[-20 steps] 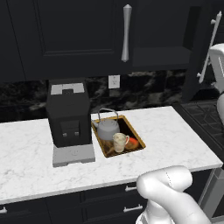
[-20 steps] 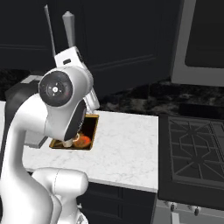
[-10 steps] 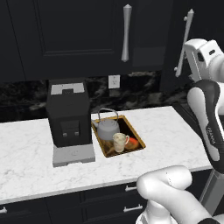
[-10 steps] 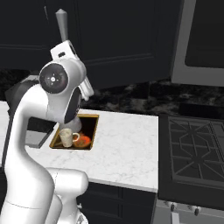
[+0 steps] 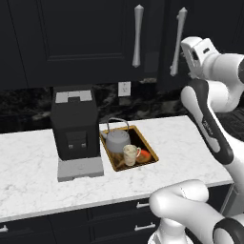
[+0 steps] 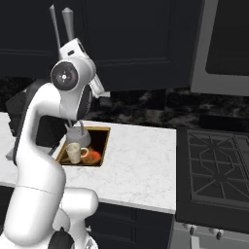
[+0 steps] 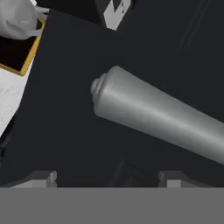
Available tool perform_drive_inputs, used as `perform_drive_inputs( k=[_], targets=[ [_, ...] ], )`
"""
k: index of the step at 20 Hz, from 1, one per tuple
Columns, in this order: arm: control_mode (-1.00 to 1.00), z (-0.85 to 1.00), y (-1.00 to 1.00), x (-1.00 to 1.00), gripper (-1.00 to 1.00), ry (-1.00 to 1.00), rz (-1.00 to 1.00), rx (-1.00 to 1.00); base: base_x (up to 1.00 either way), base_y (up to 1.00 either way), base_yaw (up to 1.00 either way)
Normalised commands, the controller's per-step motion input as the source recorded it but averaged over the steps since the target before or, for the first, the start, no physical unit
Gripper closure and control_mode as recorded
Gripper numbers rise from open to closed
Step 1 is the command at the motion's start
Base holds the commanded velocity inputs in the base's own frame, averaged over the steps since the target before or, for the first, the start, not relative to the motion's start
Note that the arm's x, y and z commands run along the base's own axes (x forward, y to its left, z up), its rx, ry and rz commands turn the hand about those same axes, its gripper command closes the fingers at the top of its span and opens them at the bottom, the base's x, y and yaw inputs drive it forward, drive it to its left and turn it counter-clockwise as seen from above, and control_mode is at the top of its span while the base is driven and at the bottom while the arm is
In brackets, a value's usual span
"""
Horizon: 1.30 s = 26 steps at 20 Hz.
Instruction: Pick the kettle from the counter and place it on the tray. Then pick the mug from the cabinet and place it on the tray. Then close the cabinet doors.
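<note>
From the left base view we see the kettle [image 5: 117, 141] and mug [image 5: 130, 154] on the tray [image 5: 110, 153], mid-counter [image 5: 33, 188]. Right base view — right cabinet door still partly open. Hand view: gripper [image 7: 106, 177] open beside a silver handle [image 7: 162, 114].

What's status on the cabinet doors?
End effector open, close on right door handle. Kettle and mug on tray. Right door looks ajar. Nothing in the way.
</note>
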Motion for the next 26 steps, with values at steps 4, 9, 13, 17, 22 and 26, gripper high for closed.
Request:
perform_drive_inputs(
  k=[4, 9, 13, 17, 22, 26],
  targets=[
    [-1.00, 0.00, 0.03, 0.64, -1.00, 0.00, 0.00, 0.00, 0.00, 0.00, 0.00],
    [-1.00, 0.00, 0.00, 0.64, -1.00, 0.00, -0.04, 0.00, 0.00, 0.00, 0.00],
    [-1.00, 0.00, 0.00, 0.51, -1.00, 0.00, -0.05, 0.00, 0.00, 0.00, 0.00],
    [-1.00, 0.00, 0.00, 0.60, -1.00, 0.00, -0.09, 0.00, 0.00, 0.00, 0.00],
    [-1.00, -0.06, -0.01, 0.45, -1.00, 0.03, -0.10, 0.00, 0.00, 0.00, 0.00],
    [-1.00, -0.07, -0.04, 0.36, -1.00, 0.00, -0.07, 0.00, 0.00, 0.00, 0.00]
  ],
)
